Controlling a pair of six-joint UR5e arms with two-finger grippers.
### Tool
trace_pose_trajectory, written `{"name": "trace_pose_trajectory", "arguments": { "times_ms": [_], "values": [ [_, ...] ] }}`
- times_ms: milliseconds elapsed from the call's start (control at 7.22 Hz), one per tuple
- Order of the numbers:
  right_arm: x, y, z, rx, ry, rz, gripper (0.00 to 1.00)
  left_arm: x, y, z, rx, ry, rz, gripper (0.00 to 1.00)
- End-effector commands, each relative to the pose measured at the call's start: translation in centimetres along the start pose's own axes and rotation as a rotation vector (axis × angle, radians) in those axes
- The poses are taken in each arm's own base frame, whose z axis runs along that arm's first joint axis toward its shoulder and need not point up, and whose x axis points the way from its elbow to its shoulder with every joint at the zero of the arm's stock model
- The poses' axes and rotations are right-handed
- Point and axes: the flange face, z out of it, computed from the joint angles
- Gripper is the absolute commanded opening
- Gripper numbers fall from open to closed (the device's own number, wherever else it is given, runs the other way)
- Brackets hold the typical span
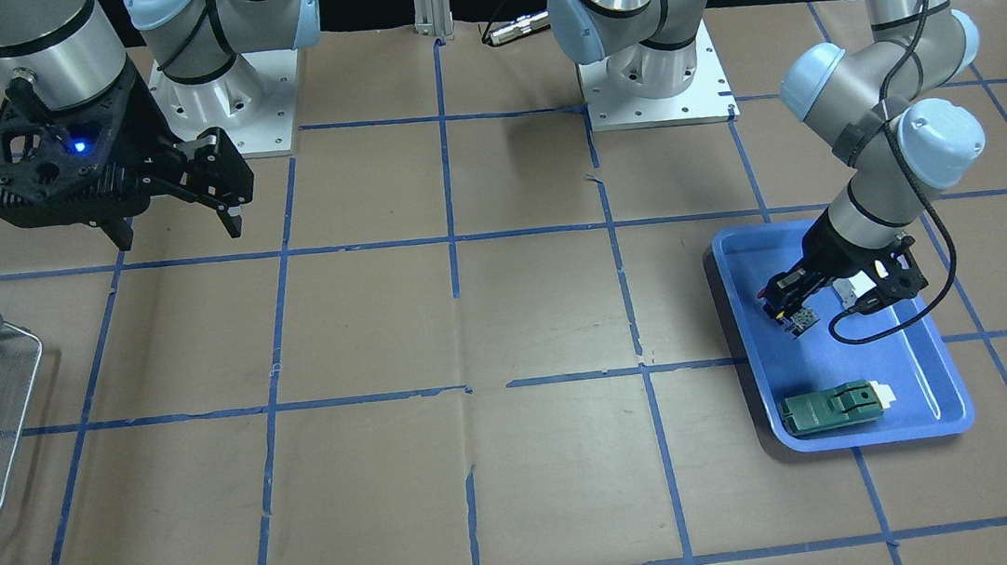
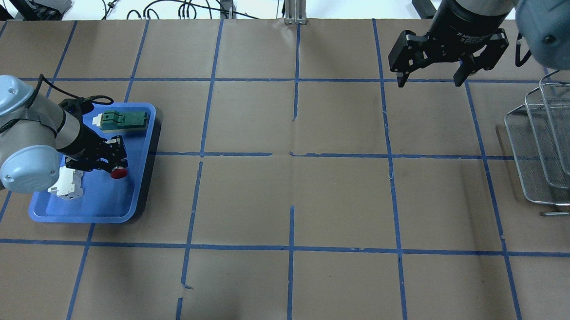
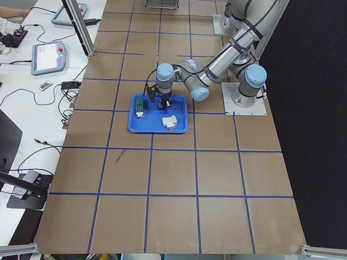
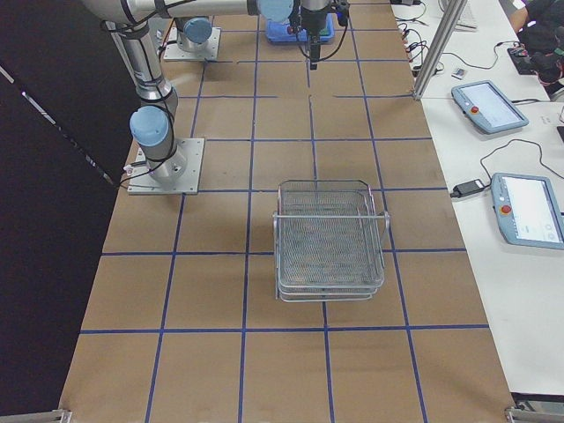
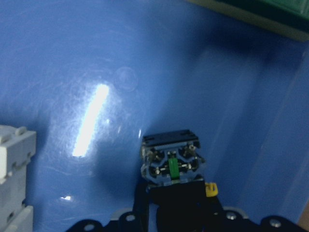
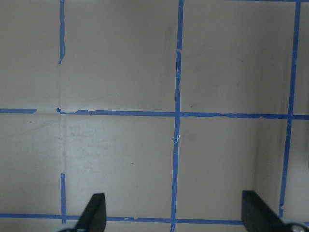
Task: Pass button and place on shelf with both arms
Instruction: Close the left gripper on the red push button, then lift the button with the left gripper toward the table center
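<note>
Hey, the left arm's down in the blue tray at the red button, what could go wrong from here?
1. The left end effector seems to pinch the button by its black body, contact block jutting out; it may twist or slip on lifting.
2. The white breaker lies close beside it in the blue tray and could get knocked.

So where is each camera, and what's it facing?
Front: across the table, facing the robot; right hand view-left.
Overhead: behind the robot, looking down; left hand view-left.
Left end: left arm nearest.
Right end: shelf and right arm nearest.
Left wrist: the gripped button.
Right wrist: table, own fingertips.
Front, overhead share the blue tray.
</note>
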Motion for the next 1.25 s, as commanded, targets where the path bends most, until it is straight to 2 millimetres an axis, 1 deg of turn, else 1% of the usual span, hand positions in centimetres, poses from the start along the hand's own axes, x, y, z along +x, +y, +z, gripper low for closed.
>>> {"name": "trace_pose_trajectory", "arguments": {
  "times_ms": [0,139,277,416,554,693,831,970,1108],
  "values": [
    [0.1,0.3,-0.4,0.0,0.006,0.0,1.0,4.5,-0.7,-11.0,-0.09,0.225,-0.018,0.0],
    [0.0,0.6,-1.0,0.015,0.007,-0.002,1.0,7.9,0.9,-15.2,-0.122,0.354,0.005,0.0],
    [0.2,0.7,-1.0,0.012,0.004,0.004,1.0,11.8,3.4,-16.6,-0.136,0.477,0.071,0.0],
    [0.2,1.2,-2.0,0.03,0.004,0.006,1.0,15.4,5.7,-16.7,-0.147,0.569,0.141,0.0],
    [0.1,2.8,-4.3,0.061,-0.003,0.014,1.0,18.8,8.7,-16.2,-0.18,0.744,0.166,0.0],
    [0.3,3.3,-5.6,0.086,0.0,0.004,1.0,20.2,11.0,-14.7,-0.188,0.883,0.213,0.0],
    [0.2,3.2,-6.4,0.11,-0.006,0.005,1.0,20.7,12.3,-14.1,-0.164,1.05,0.234,0.0],
    [0.3,3.7,-7.0,0.123,-0.005,0.008,1.0,21.1,13.2,-14.0,-0.149,1.211,0.195,0.0],
    [0.2,4.6,-7.6,0.133,-0.008,0.018,1.0,21.0,13.2,-12.0,-0.117,1.319,0.193,0.0]
  ]
}}
